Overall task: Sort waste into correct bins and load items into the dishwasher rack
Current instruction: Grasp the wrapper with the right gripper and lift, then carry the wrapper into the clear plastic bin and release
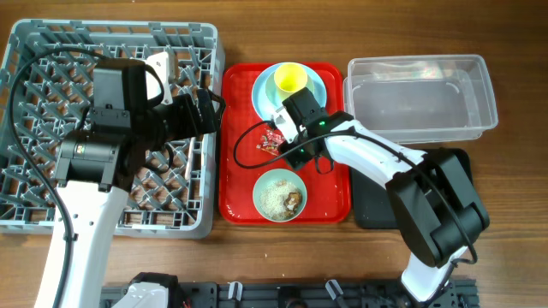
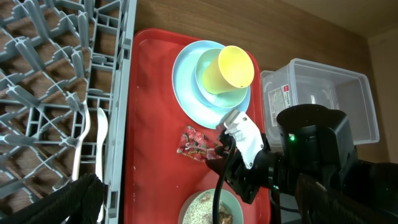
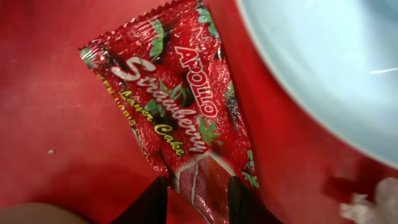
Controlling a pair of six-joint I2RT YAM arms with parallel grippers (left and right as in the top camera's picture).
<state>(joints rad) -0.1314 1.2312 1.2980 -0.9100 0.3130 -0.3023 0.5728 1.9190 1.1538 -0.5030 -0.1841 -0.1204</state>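
Red snack wrapper (image 3: 180, 118) fills the right wrist view, lying flat on the red serving tray (image 1: 332, 201) beside the light blue plate (image 3: 329, 68). Right gripper (image 3: 198, 198) has its 2 fingers part open around the wrapper's lower end. On the plate sits the small yellow cup (image 1: 289, 79) inside a bowl. Crumbs fill the pale green bowl (image 1: 280, 196) nearer the front. Left gripper (image 1: 201, 111) hangs over the grey rack (image 1: 34, 205); its fingers are wide apart.

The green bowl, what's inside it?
The pale green bowl holds whitish rice-like crumbs with brown bits. They cover the bowl's bottom, so anything beneath them can't be seen.
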